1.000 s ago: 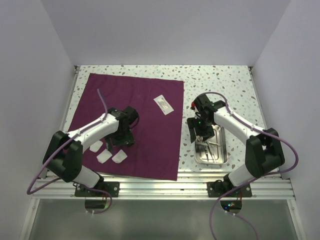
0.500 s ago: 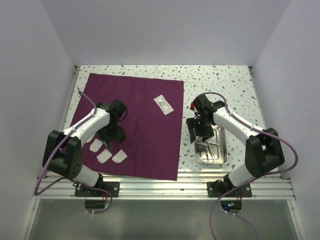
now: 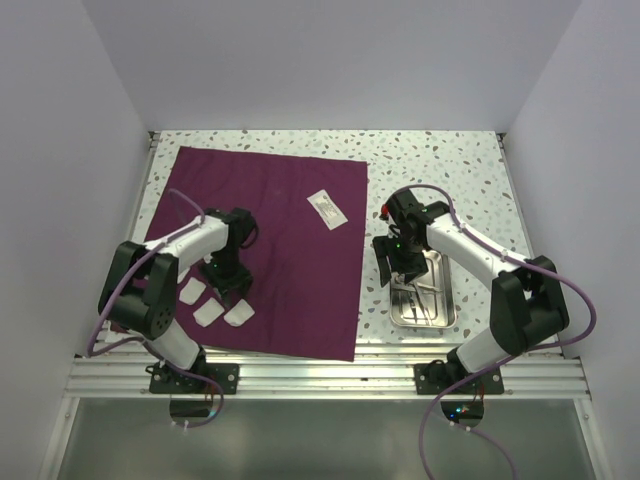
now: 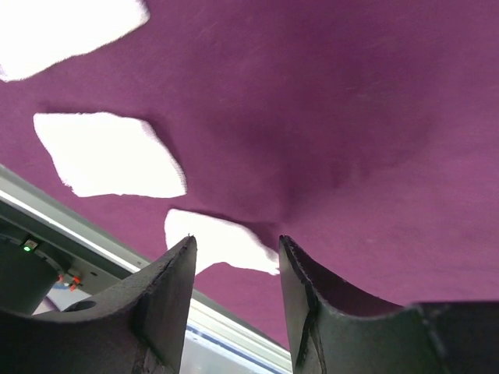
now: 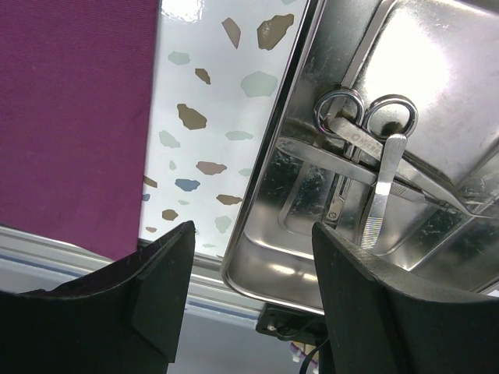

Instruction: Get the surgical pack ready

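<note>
Settle half-open, empty left gripper point(image 4: 234, 248) over small white square pad point(image 4: 221, 243) by near-left corner of large deep-maroon fabric cloth point(image 3: 290, 225); pinch pad alone, never cloth. Leave open, empty right gripper point(image 5: 251, 231) above shiny rectangular steel tray point(image 3: 451, 300).

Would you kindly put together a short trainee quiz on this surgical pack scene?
1. True or false: the steel tray lies on the maroon cloth.
2. How many white pads lie near the left gripper?
3. The metal instruments are: A in the tray, B on the cloth, C on the white pads.
Key: 1 false; 2 three; 3 A.
</note>
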{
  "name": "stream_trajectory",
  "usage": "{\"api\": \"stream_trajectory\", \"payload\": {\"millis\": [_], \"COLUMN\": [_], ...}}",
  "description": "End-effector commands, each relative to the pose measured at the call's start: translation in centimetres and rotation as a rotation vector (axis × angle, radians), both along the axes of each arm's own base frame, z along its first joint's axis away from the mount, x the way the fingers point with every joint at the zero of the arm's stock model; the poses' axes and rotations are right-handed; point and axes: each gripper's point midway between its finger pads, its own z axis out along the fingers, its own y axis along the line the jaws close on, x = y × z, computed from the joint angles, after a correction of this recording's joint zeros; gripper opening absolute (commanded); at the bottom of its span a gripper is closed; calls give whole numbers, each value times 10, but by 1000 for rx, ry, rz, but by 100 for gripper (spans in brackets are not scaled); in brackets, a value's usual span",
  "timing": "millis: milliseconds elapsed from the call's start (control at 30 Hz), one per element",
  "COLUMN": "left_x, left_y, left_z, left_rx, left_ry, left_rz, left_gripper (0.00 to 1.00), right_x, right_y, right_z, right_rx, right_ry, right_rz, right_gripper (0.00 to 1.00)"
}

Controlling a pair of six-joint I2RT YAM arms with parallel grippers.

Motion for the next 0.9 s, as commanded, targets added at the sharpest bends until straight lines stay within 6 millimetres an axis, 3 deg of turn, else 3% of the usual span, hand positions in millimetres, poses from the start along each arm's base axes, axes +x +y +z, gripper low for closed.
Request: {"api": "stream_trajectory", "payload": {"millis": [0, 333, 667, 867], "left_x": [-5, -6, 7, 10], "left_y": [0, -2, 3, -2], "left_z": [-8, -18, 2, 1], "left_rx": [-4, 4, 48, 26], "left_ry": [17, 39, -43, -51], "left_rz": [18, 4, 17, 16], "left_gripper": [50, 41, 43, 44], "right_x": [5, 6, 6, 5], "right_y": [8, 10, 10, 10], "right_z": [4, 1, 1, 0], "right_rx": [32, 36, 36, 35], "right_ry": [-15, -3, -3, 4], "right_rz": [18, 22, 20, 22], "right_gripper": [65, 65, 65, 65]}}
